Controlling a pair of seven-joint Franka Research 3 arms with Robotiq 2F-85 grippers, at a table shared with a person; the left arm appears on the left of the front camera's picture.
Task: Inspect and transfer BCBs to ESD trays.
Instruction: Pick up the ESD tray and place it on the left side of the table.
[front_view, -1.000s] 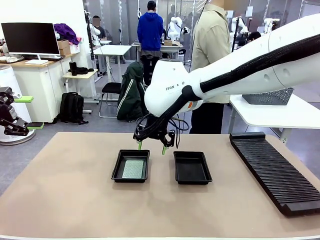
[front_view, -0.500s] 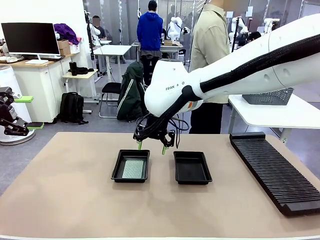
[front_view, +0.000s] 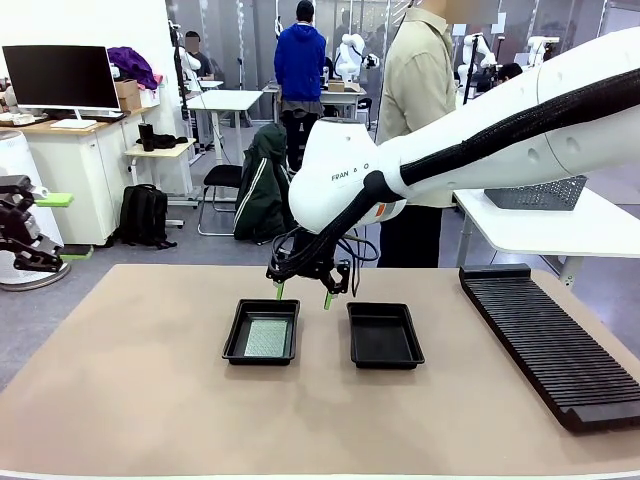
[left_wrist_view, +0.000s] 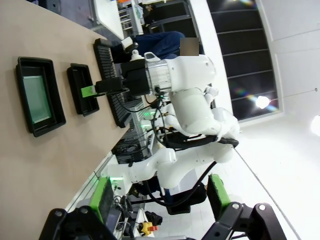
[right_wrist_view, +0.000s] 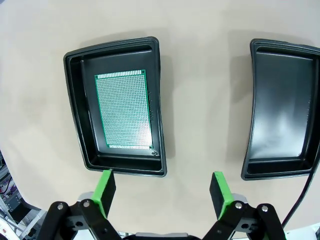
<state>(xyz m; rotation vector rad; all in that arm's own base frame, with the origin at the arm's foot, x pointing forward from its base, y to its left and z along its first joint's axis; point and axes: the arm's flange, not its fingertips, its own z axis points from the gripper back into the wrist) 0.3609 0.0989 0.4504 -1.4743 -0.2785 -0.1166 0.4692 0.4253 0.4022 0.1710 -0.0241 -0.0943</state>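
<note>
Beside the ESD trays (front_view: 384, 338), ribbed rack (front_view: 545, 340), person (front_view: 420, 100) beyond

On the flat tan table (front_view: 130, 400), a shallow black plastic tray (front_view: 236, 325) sits just left of a second tray (front_view: 385, 335) like it. A thin flat green circuit board (front_view: 266, 337) lies in the left one. A long black ribbed rack (front_view: 545, 340) lies far right.
</note>
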